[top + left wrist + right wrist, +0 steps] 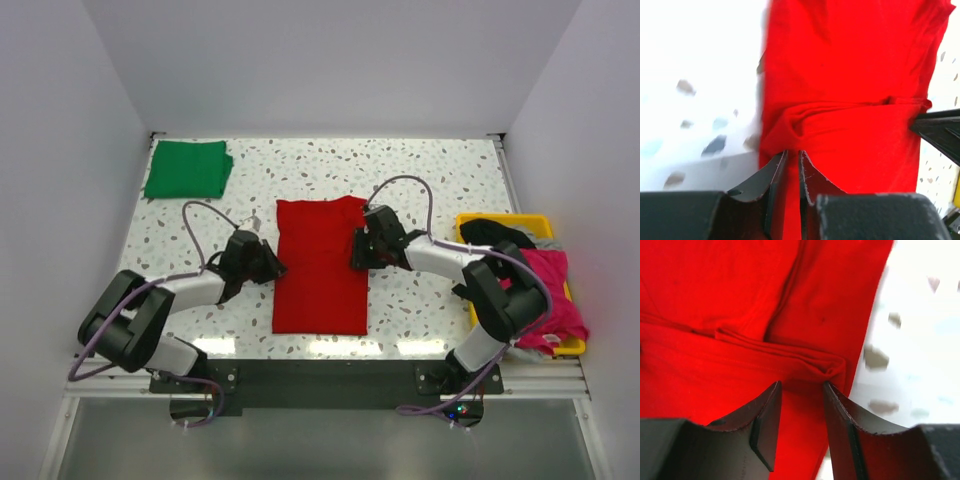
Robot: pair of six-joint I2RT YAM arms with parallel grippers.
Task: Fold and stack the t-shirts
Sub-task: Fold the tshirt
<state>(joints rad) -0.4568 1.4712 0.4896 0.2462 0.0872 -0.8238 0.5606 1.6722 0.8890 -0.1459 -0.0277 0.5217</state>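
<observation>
Light: bright, even, from overhead; sharp top view across the table (420,170).
Glare: white wash along the table's near edge; bare surface burnt out to near white in both wrist views.
Shadows: soft and faint, tight against the edges of the red t-shirt (320,270).
Blur: smeared cloth edge and streaked specks in the left wrist view; soft specks in the right wrist view.
Colour: oversaturated red, folds hard to read.

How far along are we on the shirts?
Done: green t-shirt lies folded at the far left corner. In hand: red t-shirt, folded into a strip, left gripper seemingly pinching one edge, right gripper open at the other. Left: finish folding, stack.
</observation>
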